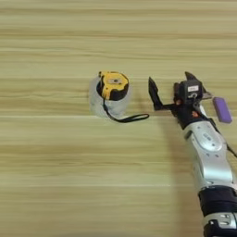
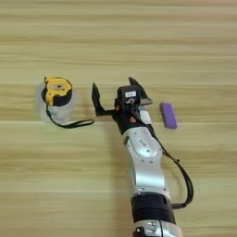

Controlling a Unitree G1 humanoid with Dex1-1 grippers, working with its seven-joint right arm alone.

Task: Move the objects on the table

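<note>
Claw: we see the right claw [image 2: 115,95] above the bench, at the end of the silver forearm [image 2: 144,157] that comes in from the bottom edge. Its two black fingers [image 2: 96,99] are spread wide apart, and we see nothing between them.
Tape measure: the yellow-black tape measure [image 1: 113,85] sits on top of the clear tape roll [image 1: 109,101], to the left of the claw and apart from it.
Strap: the black strap [image 1: 127,118] of the tape measure hangs down and lies on the bench, with its loop reaching toward the left finger; we cannot tell if they touch.
Purple block: the small purple block [image 2: 168,115] lies flat on the bench, just to the right of the claw, not touching it.
Marker and glue stick: we cannot make them out; the claw and its wrist cover the place beside the purple block.
Bench: the light wood-grain bench [image 1: 55,176] fills both views.
</note>
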